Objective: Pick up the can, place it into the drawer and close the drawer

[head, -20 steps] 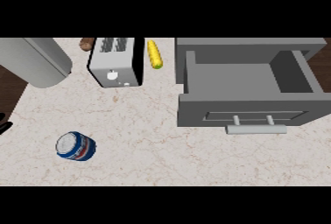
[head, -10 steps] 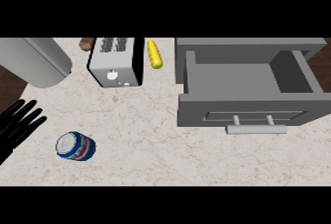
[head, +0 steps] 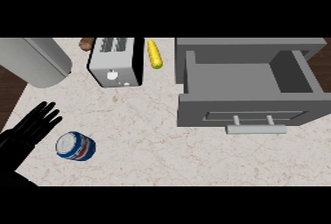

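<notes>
Pale marbled stone covers the counter [head: 161, 144], with a strip of dark wood showing past its left edge. At the lower left a black left hand [head: 29, 129] lies over the counter's edge, fingers straight and spread, grasping nothing. Just beside its fingertips, though apart from them, stands the can [head: 75, 146], blue and white with a silver top and a red mark on its side, upright on the stone. Well to the right, a grey drawer [head: 249, 87] is pulled open, its handle [head: 255, 128] facing the near side. Toward the back, a silver toaster [head: 116, 61] sits with a yellow corn cob [head: 154, 54] just to its right and a small brown object [head: 87, 43] at its left. A large grey cylinder [head: 33, 59] fills the back left corner.
</notes>
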`<control>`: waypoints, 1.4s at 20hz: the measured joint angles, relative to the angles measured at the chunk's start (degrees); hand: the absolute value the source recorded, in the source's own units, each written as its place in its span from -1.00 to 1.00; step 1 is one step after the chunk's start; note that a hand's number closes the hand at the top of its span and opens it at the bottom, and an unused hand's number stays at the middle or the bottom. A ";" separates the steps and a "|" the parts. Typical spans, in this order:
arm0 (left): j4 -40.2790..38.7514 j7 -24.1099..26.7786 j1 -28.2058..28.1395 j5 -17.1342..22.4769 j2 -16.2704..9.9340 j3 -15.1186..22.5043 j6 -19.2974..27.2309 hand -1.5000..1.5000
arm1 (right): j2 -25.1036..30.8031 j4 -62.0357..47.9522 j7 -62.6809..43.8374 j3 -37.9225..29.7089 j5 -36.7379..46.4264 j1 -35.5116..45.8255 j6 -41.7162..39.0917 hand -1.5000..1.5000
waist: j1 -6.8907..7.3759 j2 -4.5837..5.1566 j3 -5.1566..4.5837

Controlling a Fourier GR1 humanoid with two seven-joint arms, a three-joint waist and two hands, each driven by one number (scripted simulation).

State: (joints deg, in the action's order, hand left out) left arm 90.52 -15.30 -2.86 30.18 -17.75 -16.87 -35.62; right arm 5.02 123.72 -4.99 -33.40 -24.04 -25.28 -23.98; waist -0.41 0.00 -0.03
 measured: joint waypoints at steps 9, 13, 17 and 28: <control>-13.24 13.13 2.54 -10.71 0.27 -2.49 -2.11 -1.00 | -1.31 -0.58 -0.51 -2.42 -0.15 0.54 -2.60 -1.00 | 0.06 0.01 0.00; -22.11 20.42 4.96 -16.14 -0.42 -2.89 -2.53 -1.00 | -0.89 -0.96 -0.85 -3.70 -0.67 1.15 -3.62 -1.00 | -0.05 0.04 0.00; -30.08 27.91 6.10 -20.70 -1.40 -2.82 -3.16 -1.00 | -1.27 0.73 -2.81 -4.54 -1.78 1.45 -3.32 -1.00 | -0.07 0.04 -0.01; -47.54 38.96 11.31 -27.44 -2.53 -1.13 -2.60 -1.00 | -1.09 1.53 -5.82 -8.20 -5.02 2.21 -5.32 -1.00 | -0.13 0.04 -0.01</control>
State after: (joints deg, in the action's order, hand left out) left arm 42.98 23.66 8.45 2.74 -20.28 -18.00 -38.22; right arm 3.93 125.25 -10.82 -41.59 -29.06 -23.06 -29.30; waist -0.54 0.03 -0.04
